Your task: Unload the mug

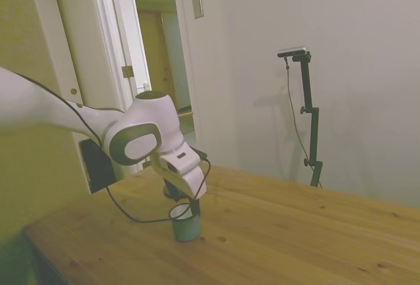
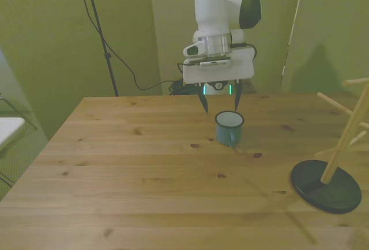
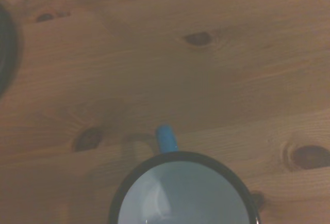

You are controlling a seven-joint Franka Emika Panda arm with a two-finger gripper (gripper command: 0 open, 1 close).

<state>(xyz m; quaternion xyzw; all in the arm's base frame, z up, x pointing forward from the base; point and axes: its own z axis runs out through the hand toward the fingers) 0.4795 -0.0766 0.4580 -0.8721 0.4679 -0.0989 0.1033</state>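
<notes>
While standing upright on the wooden desk [image 2: 144,163] near its middle, mug [image 2: 229,127] free of the peg stand [image 2: 340,158], which sits well apart toward the front view's right. Claw [image 2: 219,103] just behind and above the mug's rim, fingers spread apart, clamped on nothing. From the wrist view, mug [image 3: 183,193] seen from above: dark rim, pale inside, blue handle [image 3: 166,139] pointing out over bare wood with dark knots.
</notes>
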